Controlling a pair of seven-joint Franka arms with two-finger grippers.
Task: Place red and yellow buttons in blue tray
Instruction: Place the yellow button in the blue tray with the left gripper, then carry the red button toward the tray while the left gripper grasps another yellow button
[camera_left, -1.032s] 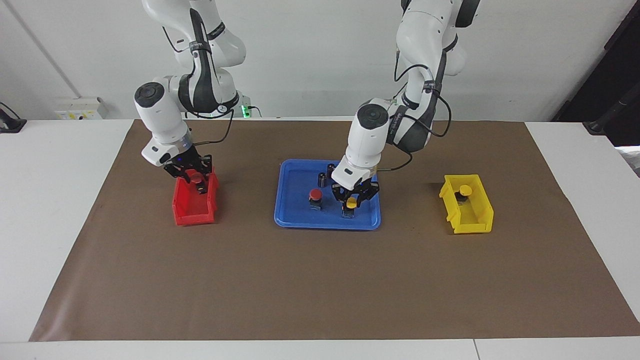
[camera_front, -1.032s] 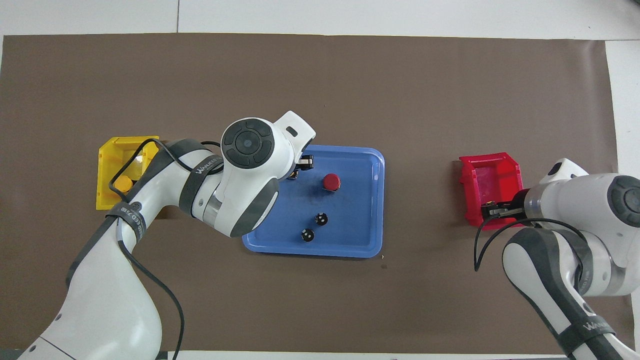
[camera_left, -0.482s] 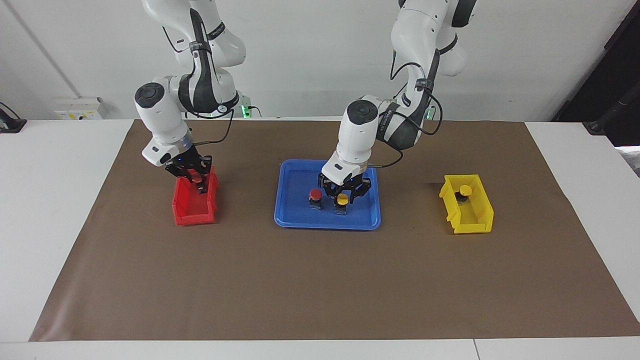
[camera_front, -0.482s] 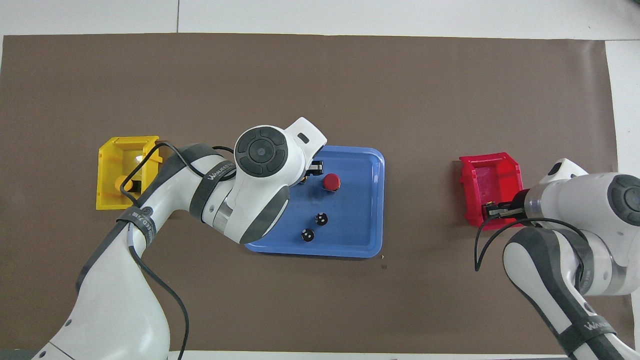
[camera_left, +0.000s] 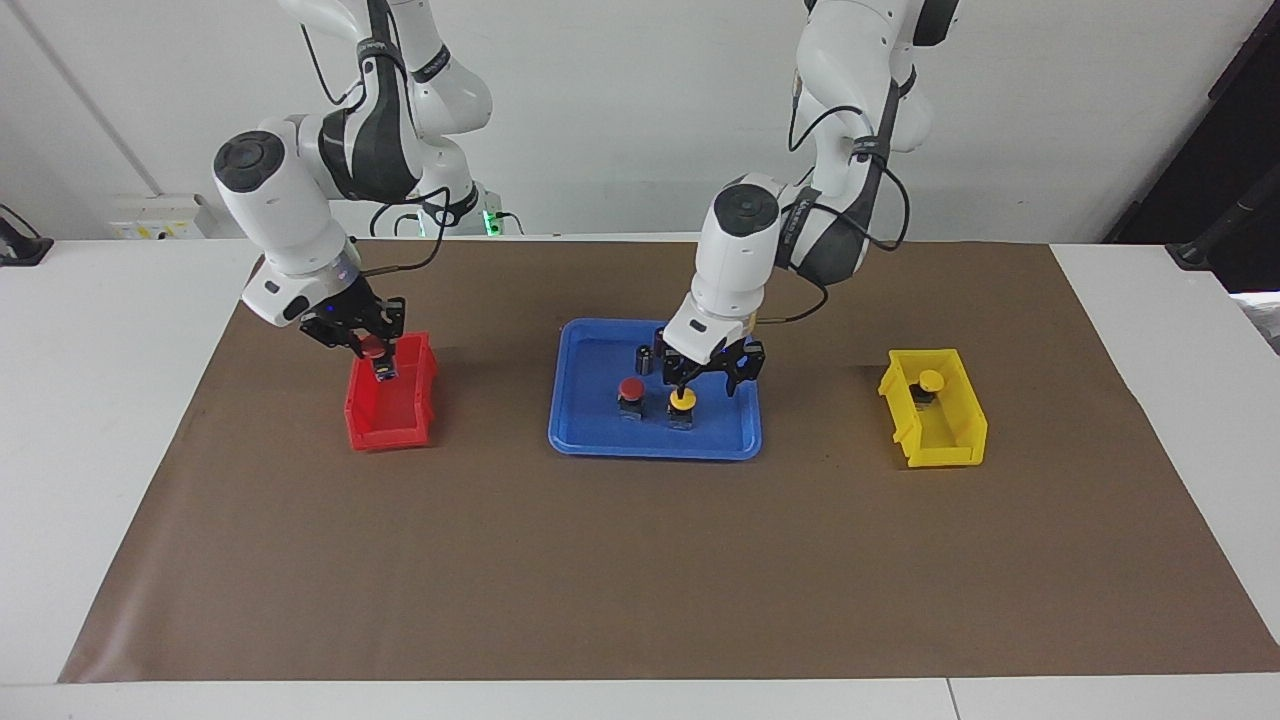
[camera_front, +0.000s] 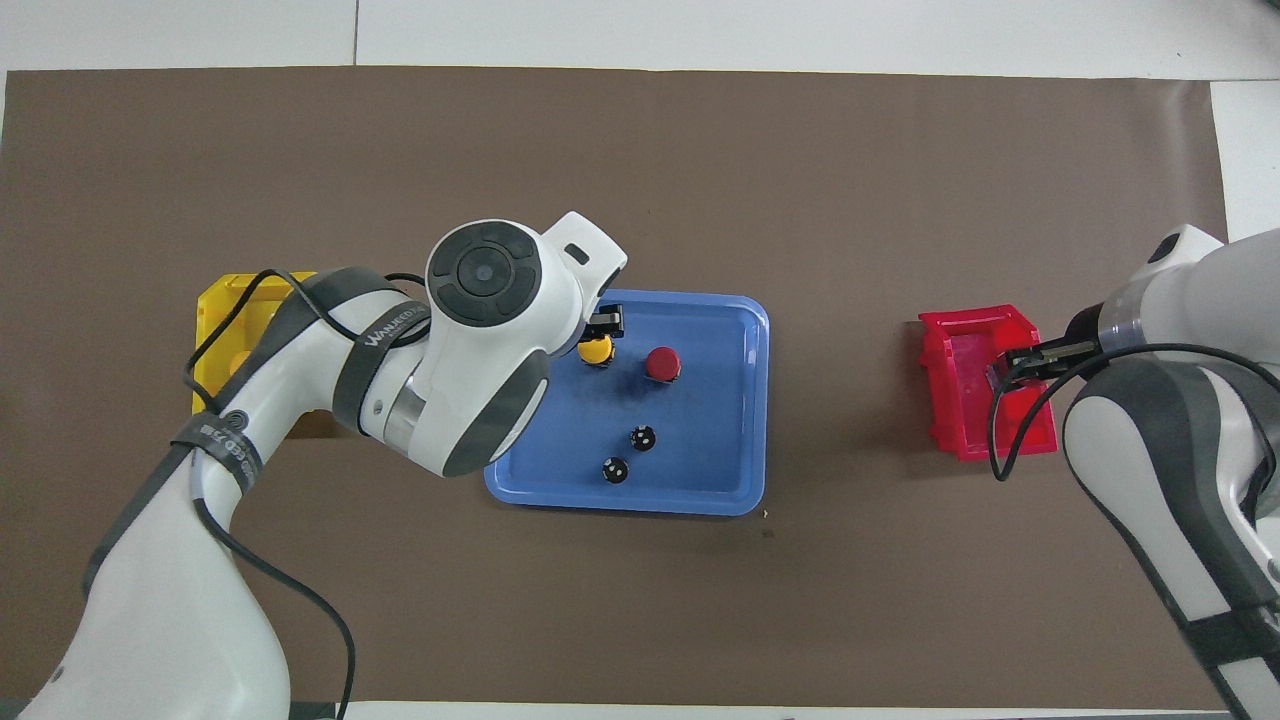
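The blue tray (camera_left: 600, 440) (camera_front: 745, 400) lies mid-table. In it stand a red button (camera_left: 630, 389) (camera_front: 662, 364) and, beside it, a yellow button (camera_left: 682, 402) (camera_front: 596, 349). My left gripper (camera_left: 712, 378) is open just above the yellow button, not touching it; in the overhead view its wrist hides it apart from one fingertip (camera_front: 605, 322). My right gripper (camera_left: 375, 352) (camera_front: 1010, 365) is shut on a second red button (camera_left: 373, 346) and holds it above the red bin (camera_left: 390, 410) (camera_front: 975, 400). Another yellow button (camera_left: 930, 380) sits in the yellow bin (camera_left: 940, 430) (camera_front: 212, 330).
Two dark capless cylinders (camera_left: 646, 358) (camera_front: 643, 437) stand in the tray, nearer to the robots than the buttons. The red bin is toward the right arm's end of the table, the yellow bin toward the left arm's end. A brown mat (camera_left: 640, 560) covers the table.
My left gripper set the yellow button down beside the red one in the tray, opened and rose. My right gripper lifted the red button up out of the red bin.
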